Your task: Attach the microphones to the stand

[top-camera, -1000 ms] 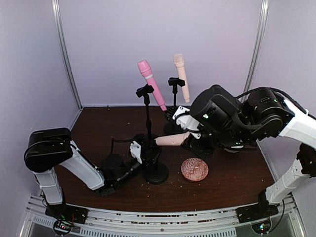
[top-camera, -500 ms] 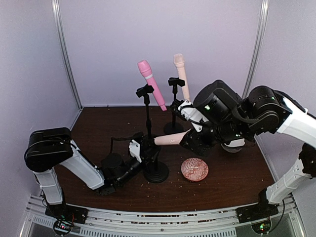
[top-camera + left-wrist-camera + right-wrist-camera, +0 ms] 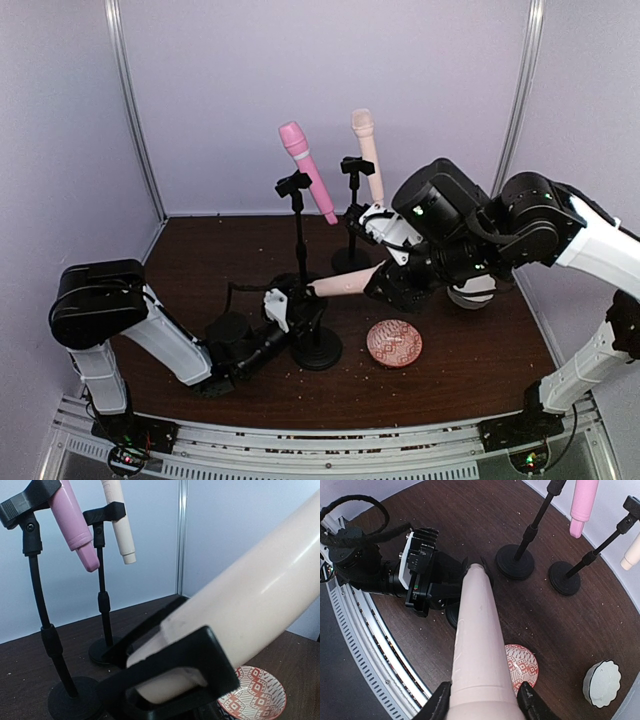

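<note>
So the right pincer point(image 3: 482, 702) is clamped on the peach microphone point(image 3: 345, 284), which slants, tail pointing down and left into the clip point(image 3: 190, 655) of the near stand point(image 3: 316, 350). The left pincer point(image 3: 288, 308) sits right by it, can't tell its grip.

Three microphone stands on the table point(image 3: 470, 365): two at the back, one in front.

The left rear stand point(image 3: 294, 185) and the right rear stand point(image 3: 343, 262) stand side by side near the back wall. The left clipped microphone point(image 3: 311, 178) and the right clipped microphone point(image 3: 370, 162) sit tilted in their clips, heads up. The front stand point(image 3: 316, 350) is nearer the arms, with the dish point(image 3: 394, 343) just to its right. The third microphone point(image 3: 347, 281) is tilted above the table, its tail end in the front stand's clip and its other end in the right gripper point(image 3: 387, 285), farther right. The left gripper point(image 3: 295, 310) is close against the front stand's left side.
</note>
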### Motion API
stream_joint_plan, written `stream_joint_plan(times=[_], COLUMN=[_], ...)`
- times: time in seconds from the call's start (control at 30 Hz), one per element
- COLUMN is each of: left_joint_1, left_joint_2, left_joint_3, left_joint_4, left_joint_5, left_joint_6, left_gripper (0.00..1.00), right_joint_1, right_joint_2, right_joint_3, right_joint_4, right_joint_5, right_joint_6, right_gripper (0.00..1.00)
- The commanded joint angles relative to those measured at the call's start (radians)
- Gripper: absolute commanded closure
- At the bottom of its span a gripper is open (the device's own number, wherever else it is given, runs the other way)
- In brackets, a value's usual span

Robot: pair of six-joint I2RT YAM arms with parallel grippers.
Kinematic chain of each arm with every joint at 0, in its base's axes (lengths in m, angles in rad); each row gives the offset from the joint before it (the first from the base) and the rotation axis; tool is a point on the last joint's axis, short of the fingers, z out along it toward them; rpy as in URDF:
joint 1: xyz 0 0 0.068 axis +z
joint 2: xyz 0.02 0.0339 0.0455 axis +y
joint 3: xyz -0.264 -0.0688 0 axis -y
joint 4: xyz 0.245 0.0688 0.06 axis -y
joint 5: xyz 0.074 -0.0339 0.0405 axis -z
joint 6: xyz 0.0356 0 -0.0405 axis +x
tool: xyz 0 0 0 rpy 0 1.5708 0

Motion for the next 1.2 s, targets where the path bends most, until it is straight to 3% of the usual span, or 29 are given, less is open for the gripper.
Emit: stream_joint_plan(times=[0.0,1.17], left_joint_1=[-0.072,-0.078], left_joint_2=[-0.007,0.003], left_joint_3=[0.036,0.044], left_joint_4=[0.113,0.114], left_joint_5=[0.127,0.152], left_joint_6=[0.098,0.093], left_gripper=[1.00,1.00], right_joint_1=[-0.019,0.002], right_joint_2=[0.111,0.339], right_joint_3=[0.000,0.008], right_joint_4=[-0.065,0.044], right_joint_5=[0.155,0.073], right_joint_6=[-0.086,-0.144], right_gripper=[1.00,1.00])
